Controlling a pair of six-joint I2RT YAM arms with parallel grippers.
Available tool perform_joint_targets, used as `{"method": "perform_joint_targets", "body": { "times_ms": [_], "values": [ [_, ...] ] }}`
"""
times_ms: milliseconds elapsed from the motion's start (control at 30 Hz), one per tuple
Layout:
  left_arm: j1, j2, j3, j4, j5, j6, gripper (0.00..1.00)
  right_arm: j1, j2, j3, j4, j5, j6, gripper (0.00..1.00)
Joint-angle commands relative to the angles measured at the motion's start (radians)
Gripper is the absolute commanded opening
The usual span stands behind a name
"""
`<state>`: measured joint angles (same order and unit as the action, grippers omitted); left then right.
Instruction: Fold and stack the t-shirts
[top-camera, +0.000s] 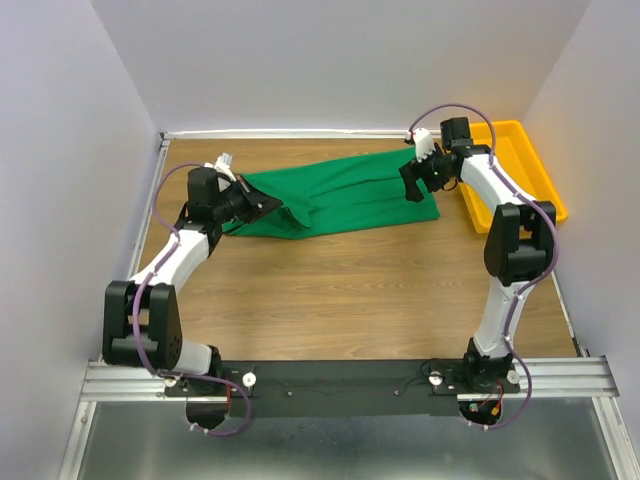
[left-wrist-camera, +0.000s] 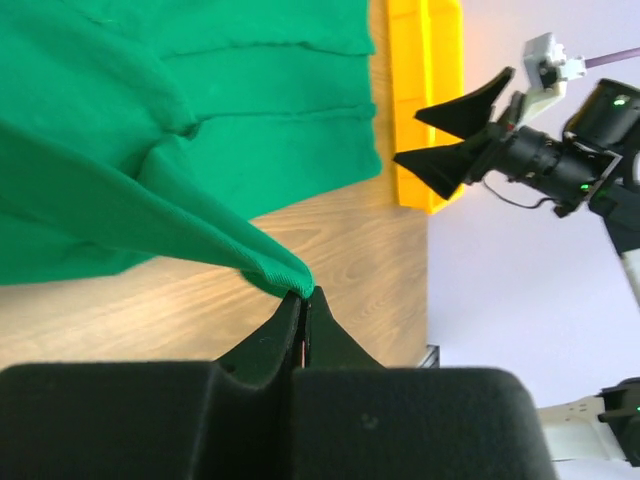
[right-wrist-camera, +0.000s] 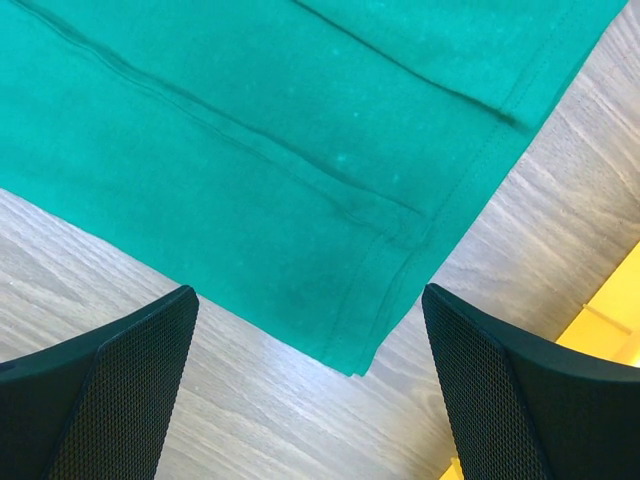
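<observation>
The emerald-green t-shirt (top-camera: 340, 195) lies folded into a long band across the far half of the wooden table. My left gripper (top-camera: 268, 205) is at its left end. In the left wrist view the left gripper (left-wrist-camera: 303, 295) is shut on a pinched edge of the t-shirt (left-wrist-camera: 150, 130), which it holds lifted off the wood. My right gripper (top-camera: 415, 180) hovers over the shirt's right end. In the right wrist view the right gripper (right-wrist-camera: 310, 295) is open, with the hemmed corner of the t-shirt (right-wrist-camera: 280, 130) below and between its fingers (right-wrist-camera: 120, 380), apart from them.
A yellow plastic tray (top-camera: 520, 170) stands at the far right, just beyond the shirt's right end; the same tray (left-wrist-camera: 425, 90) shows in the left wrist view. White walls close in the table on three sides. Bare wood (top-camera: 350, 290) lies between the shirt and the arm bases.
</observation>
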<state>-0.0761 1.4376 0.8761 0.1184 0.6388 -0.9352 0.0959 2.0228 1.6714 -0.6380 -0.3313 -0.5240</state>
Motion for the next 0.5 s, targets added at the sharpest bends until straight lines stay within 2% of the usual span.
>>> {"method": "perform_joint_targets", "body": {
  "times_ms": [0,200,467],
  "values": [
    [-0.031,-0.127,-0.057,0.09,-0.108,-0.12,0.0,-0.007,-0.049,-0.024,-0.008,-0.031,0.001,1.0],
    [-0.103,-0.296,-0.159,0.093,-0.267,-0.256,0.0,-0.007,-0.052,-0.036,-0.006,-0.043,-0.001,1.0],
    [-0.169,-0.411,-0.31,0.145,-0.341,-0.405,0.0,-0.005,-0.059,-0.044,-0.006,-0.06,-0.002,1.0]
  ]
}}
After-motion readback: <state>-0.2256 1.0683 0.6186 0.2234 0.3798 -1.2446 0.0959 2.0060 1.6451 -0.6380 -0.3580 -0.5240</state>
